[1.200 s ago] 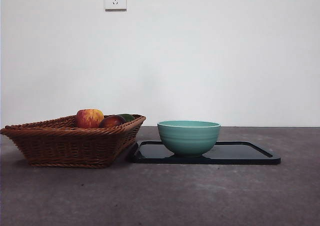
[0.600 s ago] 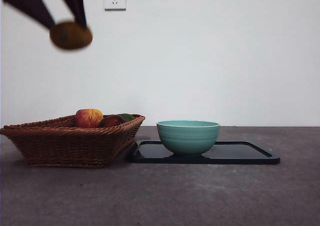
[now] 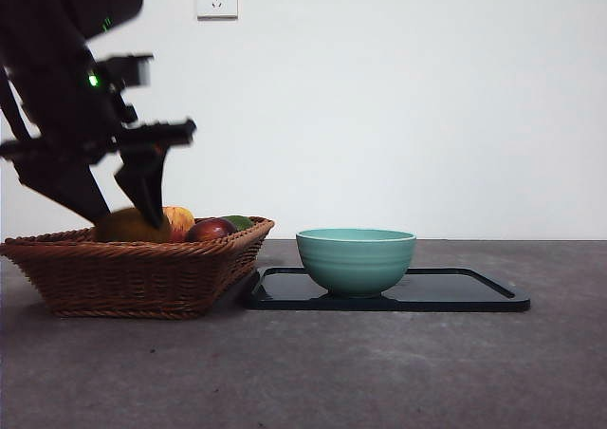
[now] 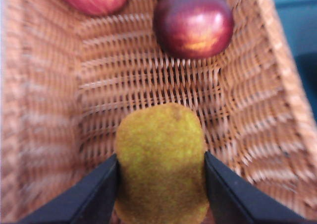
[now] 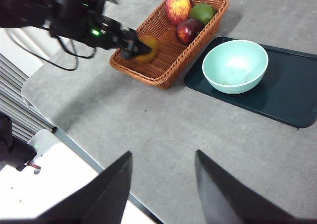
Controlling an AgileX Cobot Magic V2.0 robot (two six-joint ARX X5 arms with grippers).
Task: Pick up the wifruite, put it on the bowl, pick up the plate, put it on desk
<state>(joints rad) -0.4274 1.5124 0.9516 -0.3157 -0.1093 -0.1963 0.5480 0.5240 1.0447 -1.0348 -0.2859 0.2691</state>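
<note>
My left gripper (image 3: 128,211) is shut on the wifruite (image 3: 125,227), a brown-tan oval fruit, low inside the wicker basket (image 3: 133,277). In the left wrist view both jaws press the wifruite's (image 4: 161,159) sides just above the basket floor (image 4: 148,80). The right wrist view shows this gripper (image 5: 141,48) and the wifruite (image 5: 148,45) at the basket's near end. The teal bowl (image 3: 356,258) stands empty on a dark tray (image 3: 474,296) to the right of the basket, on the grey desk (image 3: 332,372). My right gripper (image 5: 162,157) is open, high above the desk.
In the basket lie a red-and-yellow apple (image 3: 180,218), a dark red fruit (image 3: 211,230) and a green fruit (image 3: 240,222), all beyond the wifruite. The bowl (image 5: 235,65) sits at the tray's (image 5: 292,100) basket-side end. The desk edge (image 5: 74,135) shows in the right wrist view.
My left gripper came into view at the upper left holding the wifruite, then moved down into the basket with it. The bowl and tray have not moved.
</note>
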